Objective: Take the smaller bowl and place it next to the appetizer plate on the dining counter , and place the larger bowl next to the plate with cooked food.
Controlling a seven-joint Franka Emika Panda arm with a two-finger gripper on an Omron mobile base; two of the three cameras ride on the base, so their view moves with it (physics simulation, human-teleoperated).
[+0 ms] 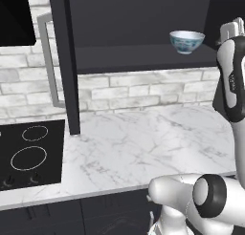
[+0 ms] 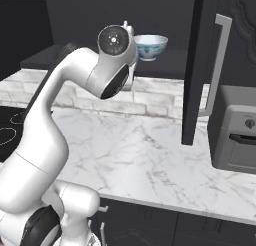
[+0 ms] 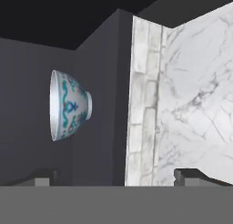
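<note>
While our end effector (image 3: 116,177) hangs with its jaws spread wide and nothing between them, the smaller bowl (image 1: 186,41) stands upright on a dark shelf (image 1: 143,57) above the marble desk (image 1: 143,148) (apparently apart from the fingertips (image 3: 189,176), though depth is unclear).

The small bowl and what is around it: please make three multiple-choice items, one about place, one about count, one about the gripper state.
1. Where does the smaller bowl stand?
A. on the marble counter
B. on the dark cabinet shelf
C. on the cooktop

2. How many burner rings show on the cooktop?
A. two
B. three
C. four

3. How is the gripper?
A. shut on the bowl
B. shut, empty
C. open, empty

Answers: 1 B, it stands on the shelf above the counter. 2 A, two white rings in the left base view. 3 C, the fingertips are wide apart, clear of the bowl.
</note>
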